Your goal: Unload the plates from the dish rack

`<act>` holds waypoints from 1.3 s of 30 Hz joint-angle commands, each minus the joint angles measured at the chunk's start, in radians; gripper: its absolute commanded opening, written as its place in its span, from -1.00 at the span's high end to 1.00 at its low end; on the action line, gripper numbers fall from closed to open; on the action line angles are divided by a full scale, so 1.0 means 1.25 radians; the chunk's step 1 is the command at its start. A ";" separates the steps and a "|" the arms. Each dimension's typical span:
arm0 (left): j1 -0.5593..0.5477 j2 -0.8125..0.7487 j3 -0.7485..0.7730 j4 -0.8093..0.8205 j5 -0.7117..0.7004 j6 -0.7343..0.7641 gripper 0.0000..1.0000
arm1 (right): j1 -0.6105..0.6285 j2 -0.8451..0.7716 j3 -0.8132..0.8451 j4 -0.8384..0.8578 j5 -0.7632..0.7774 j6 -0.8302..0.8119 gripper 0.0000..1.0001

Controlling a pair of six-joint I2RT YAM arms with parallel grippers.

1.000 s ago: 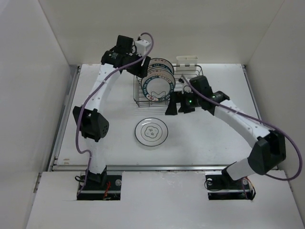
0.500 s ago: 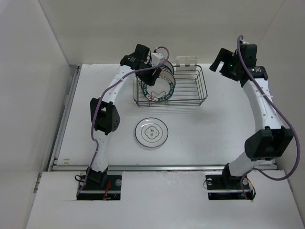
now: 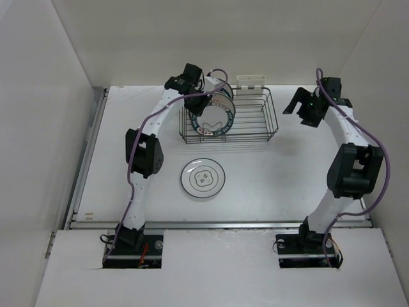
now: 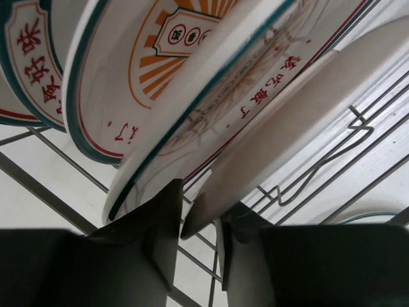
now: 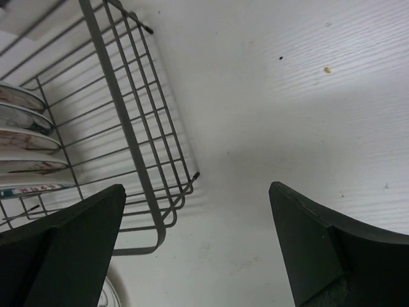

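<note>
a row of small plates (image 3: 214,107) stands on edge at the left end of the wire dish rack (image 3: 255,131), and one more plate with a line drawing (image 3: 203,177) lies flat on the white table (image 3: 287,173) in front of it. the main risk from here looks like the hold itself: only a thin stretch of rim is caught, so the plate could pivot or slip out as it rises. the plates are packed close and lean together, so pulling one may drag or tip its neighbour with the red lettering (image 4: 255,83). its lower edge could also catch on a zigzag divider wire (image 4: 313,173) and lift the whole rack, which nothing is pressing down. the left gripper (image 4: 197,214) is at the top of the row, its two dark fingers (image 4: 163,236) drawn close on either side of the rim of the pale plate (image 4: 287,121); the rim fills the gap between them, so it reads as a pinch. the right gripper (image 5: 197,192) hangs above bare table just past the right end of the rack, spread wide, touching and holding nothing.
</note>
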 commanded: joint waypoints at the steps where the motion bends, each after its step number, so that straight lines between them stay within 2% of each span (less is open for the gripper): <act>1: -0.004 0.000 0.037 -0.023 0.017 0.006 0.57 | 0.006 0.024 0.000 0.067 -0.060 -0.020 -1.00; 2: -0.004 0.000 0.037 -0.023 0.017 0.006 0.80 | 0.006 0.031 0.000 0.067 -0.060 -0.020 -1.00; 3: -0.004 0.000 0.037 -0.023 0.010 -0.005 0.94 | 0.006 0.042 0.000 0.084 -0.068 -0.020 -1.00; 4: -0.004 -0.011 0.037 -0.023 -0.002 -0.005 1.00 | 0.006 0.042 0.000 0.084 -0.068 -0.020 -0.98; 13: -0.004 -0.123 0.037 -0.001 -0.011 -0.017 1.00 | 0.080 0.074 -0.008 0.143 -0.090 -0.027 -0.90; 17: -0.004 -0.174 0.037 -0.001 0.005 -0.017 1.00 | 0.088 0.110 0.000 0.143 -0.068 -0.011 -0.64; 21: -0.004 -0.217 0.045 -0.020 0.040 -0.029 1.00 | 0.095 0.129 0.007 0.150 -0.060 0.005 -0.59; 27: -0.004 -0.245 0.128 -0.157 0.141 -0.063 1.00 | 0.111 0.121 -0.016 0.159 -0.052 0.019 -0.59; 32: 0.004 -0.266 0.129 -0.334 0.306 -0.028 1.00 | 0.111 0.102 -0.032 0.166 -0.052 0.019 -0.59; 33: 0.004 -0.266 0.111 -0.421 0.330 -0.001 1.00 | 0.111 0.102 -0.032 0.166 -0.052 0.019 -0.59; 36: 0.004 -0.266 -0.009 -0.571 0.362 0.147 1.00 | 0.111 0.095 -0.032 0.166 -0.052 0.019 -0.59; 39: -0.003 -0.266 -0.194 -0.588 0.342 0.194 1.00 | 0.111 0.095 -0.032 0.166 -0.052 0.019 -0.59</act>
